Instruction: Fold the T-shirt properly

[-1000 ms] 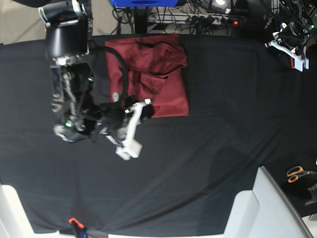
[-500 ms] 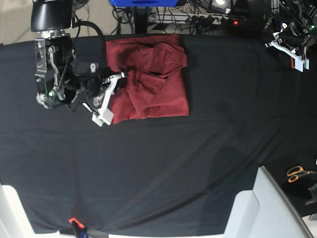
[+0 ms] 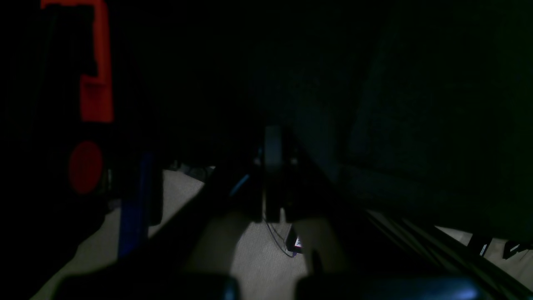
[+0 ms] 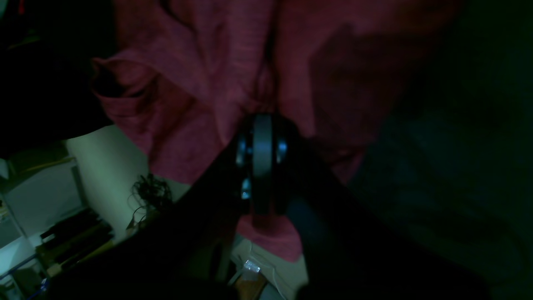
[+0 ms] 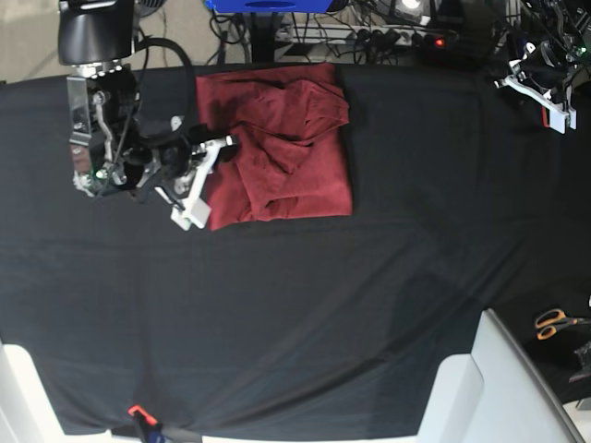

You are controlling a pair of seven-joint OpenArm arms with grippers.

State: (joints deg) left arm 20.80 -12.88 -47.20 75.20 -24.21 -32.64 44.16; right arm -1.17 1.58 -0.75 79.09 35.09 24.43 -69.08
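The maroon T-shirt (image 5: pixel 286 152) lies folded into a rough rectangle at the back middle of the black cloth (image 5: pixel 369 277), with rumpled layers on top. My right gripper (image 5: pixel 228 141) is shut, its tips resting on the shirt's left part. In the right wrist view the shut fingers (image 4: pixel 262 129) press into the T-shirt (image 4: pixel 200 83), and creases run toward the tips; no cloth shows between them. My left gripper (image 5: pixel 536 85) is shut and holds nothing at the far back right, away from the shirt. Its wrist view is dark, showing shut fingers (image 3: pixel 272 146) above the floor.
Orange-handled scissors (image 5: pixel 554 323) lie at the right edge. A white panel (image 5: pixel 489 388) rises at the front right corner. Cables and a power strip (image 5: pixel 388 37) run behind the table's back edge. A small orange tag (image 5: pixel 137 411) sits at the front left.
My right arm swung from the shirt's lower edge up and left to its left side, uncovering the left part. In the last half second it barely moved; the shirt's creases shifted slightly.
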